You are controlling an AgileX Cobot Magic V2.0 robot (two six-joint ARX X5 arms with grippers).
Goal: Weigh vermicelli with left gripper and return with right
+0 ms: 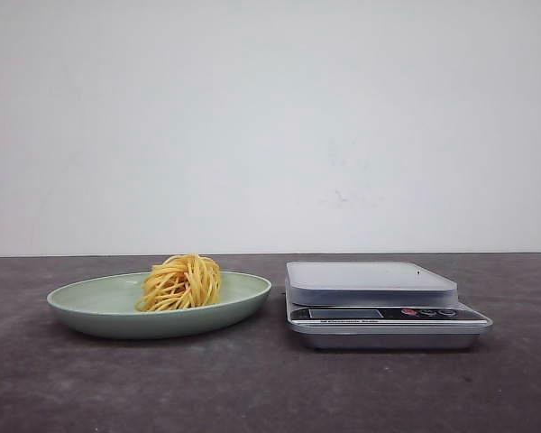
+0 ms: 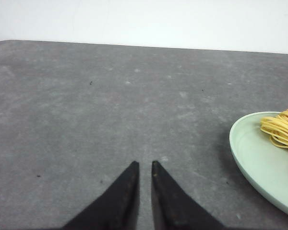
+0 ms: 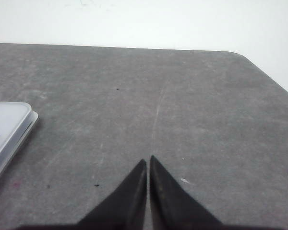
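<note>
On the pale green plate sits the vermicelli, a small round nest with no long side, just left of the scale, whose tray has nothing on it. Off past the plate's far side from the scale, the left gripper waits with its fingers almost together, holding nothing. It looks nearer the noodles than the right gripper, which is pinched closed and empty beside the scale.

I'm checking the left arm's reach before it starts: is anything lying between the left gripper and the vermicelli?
Nothing visible does. In the left wrist view only bare grey table lies between the left gripper and the green plate holding the vermicelli. The plate's low rim is the only thing to pass over.
</note>
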